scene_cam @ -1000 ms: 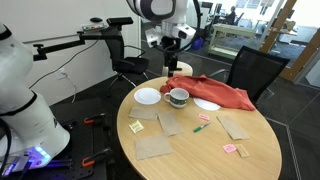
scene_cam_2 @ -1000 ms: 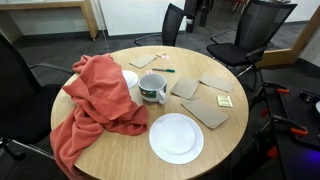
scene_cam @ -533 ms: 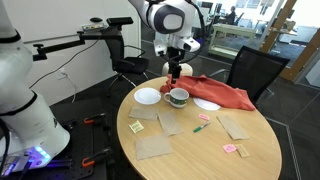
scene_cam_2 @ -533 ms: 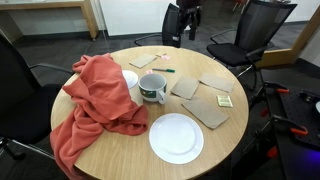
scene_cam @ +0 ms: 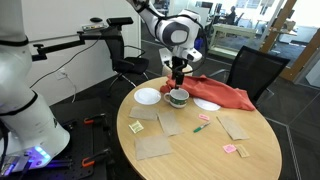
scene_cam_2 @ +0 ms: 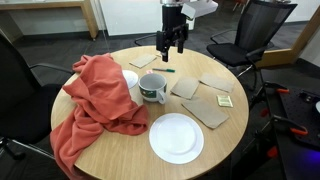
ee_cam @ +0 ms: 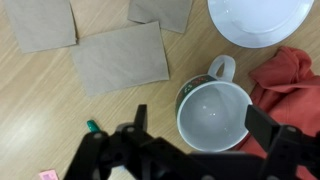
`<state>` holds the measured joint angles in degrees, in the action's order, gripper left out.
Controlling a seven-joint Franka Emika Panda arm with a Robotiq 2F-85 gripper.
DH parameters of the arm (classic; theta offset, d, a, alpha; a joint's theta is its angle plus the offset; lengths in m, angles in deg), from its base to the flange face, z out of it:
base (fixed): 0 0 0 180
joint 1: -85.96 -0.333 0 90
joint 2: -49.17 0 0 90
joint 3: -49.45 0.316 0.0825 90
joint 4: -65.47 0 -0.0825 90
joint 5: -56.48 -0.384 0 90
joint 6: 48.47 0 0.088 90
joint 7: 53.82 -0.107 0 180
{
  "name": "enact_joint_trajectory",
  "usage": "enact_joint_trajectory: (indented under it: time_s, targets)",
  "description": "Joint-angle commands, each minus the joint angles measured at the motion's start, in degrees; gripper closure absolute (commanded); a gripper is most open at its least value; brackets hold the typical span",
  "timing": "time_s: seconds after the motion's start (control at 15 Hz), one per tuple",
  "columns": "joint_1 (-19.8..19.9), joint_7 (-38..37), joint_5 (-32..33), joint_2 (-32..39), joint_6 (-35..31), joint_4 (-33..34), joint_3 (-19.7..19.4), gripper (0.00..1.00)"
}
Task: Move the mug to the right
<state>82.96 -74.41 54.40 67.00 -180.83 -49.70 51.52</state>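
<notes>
A round wooden table carries everything. A crumpled red cloth covers one side and hangs over the edge.

Two white plates lie on the table, both empty. One plate lies clear of the cloth. The other plate lies partly tucked under it.

Four brown paper sheets lie flat, one of them near the table's edge.

One mug stands upright near the table's middle, just beside the cloth and the tucked plate. The wrist view shows it empty, its handle towards a plate.

The robot's hand hovers above the mug, fingers spread apart, holding nothing.

A small green marker lies near the sheets.
</notes>
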Motion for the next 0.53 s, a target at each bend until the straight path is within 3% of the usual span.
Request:
enact_joint_trajectory:
  time_s: [0.0, 0.47]
  targets:
    - [-0.78, 0.25, -0.35, 0.22, 0.11, 0.07, -0.81, 0.00]
    - [-1.15, -0.98, 0.20, 1.13, -1.23, -0.05, -1.25, 0.00]
